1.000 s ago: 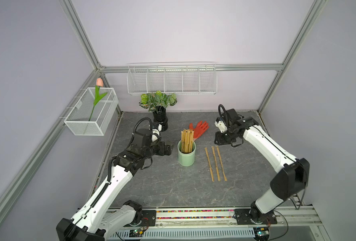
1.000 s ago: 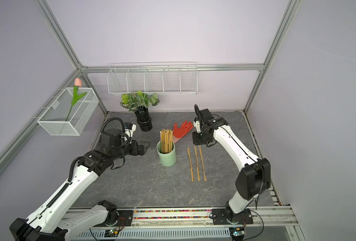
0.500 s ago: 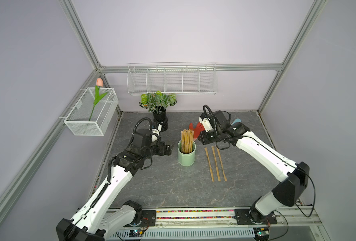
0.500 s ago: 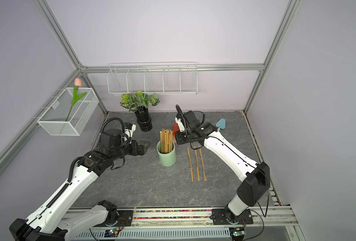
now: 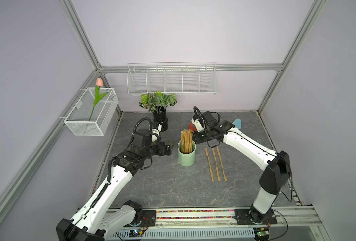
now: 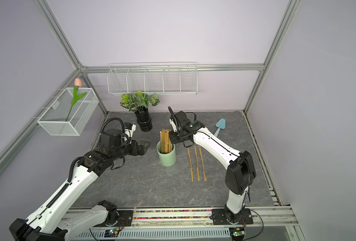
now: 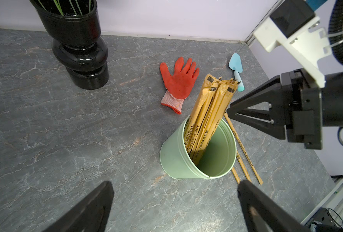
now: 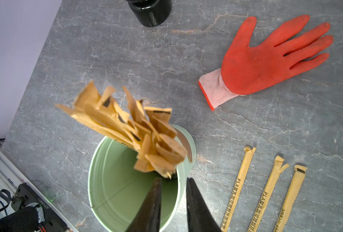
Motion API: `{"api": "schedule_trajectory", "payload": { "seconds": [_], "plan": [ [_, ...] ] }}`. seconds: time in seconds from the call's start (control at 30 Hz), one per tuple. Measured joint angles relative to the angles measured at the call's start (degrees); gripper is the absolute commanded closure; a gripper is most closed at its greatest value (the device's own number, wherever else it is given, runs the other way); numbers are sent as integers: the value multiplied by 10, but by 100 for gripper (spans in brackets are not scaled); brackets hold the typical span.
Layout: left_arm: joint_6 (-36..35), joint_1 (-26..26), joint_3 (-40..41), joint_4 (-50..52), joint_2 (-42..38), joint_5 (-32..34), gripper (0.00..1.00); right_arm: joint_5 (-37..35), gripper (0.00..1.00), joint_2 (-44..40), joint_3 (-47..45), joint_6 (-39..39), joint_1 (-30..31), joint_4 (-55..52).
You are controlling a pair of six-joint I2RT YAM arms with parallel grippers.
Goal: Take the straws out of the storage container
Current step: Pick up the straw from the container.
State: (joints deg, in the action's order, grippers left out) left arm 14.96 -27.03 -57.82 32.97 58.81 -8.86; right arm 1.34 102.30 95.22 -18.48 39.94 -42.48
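Both empty: right jaws barely parted beside the straws (image 8: 114, 120), left jaws wide.

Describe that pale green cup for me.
The storage container is a pale mint-green cylinder, smooth and plain, looking like painted metal with a rolled rim and an inner seam. It stands upright on the grey marbled table, top open, holding a bundle of wrapped straws that lean against one side. The right tool hovers over its rim.
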Motion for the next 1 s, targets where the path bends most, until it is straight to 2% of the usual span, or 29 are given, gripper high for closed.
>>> {"api": "schedule_trajectory", "payload": {
  "seconds": [0.4,0.8,1.0],
  "plan": [
    [0,0,0,0,0,-1,0,5,76,35,31,0,3,-1],
    [0,0,0,0,0,-2,0,4,83,37,40,0,12,-10],
    [0,0,0,0,0,-2,0,-1,80,37,42,0,20,-20]
  ]
}}
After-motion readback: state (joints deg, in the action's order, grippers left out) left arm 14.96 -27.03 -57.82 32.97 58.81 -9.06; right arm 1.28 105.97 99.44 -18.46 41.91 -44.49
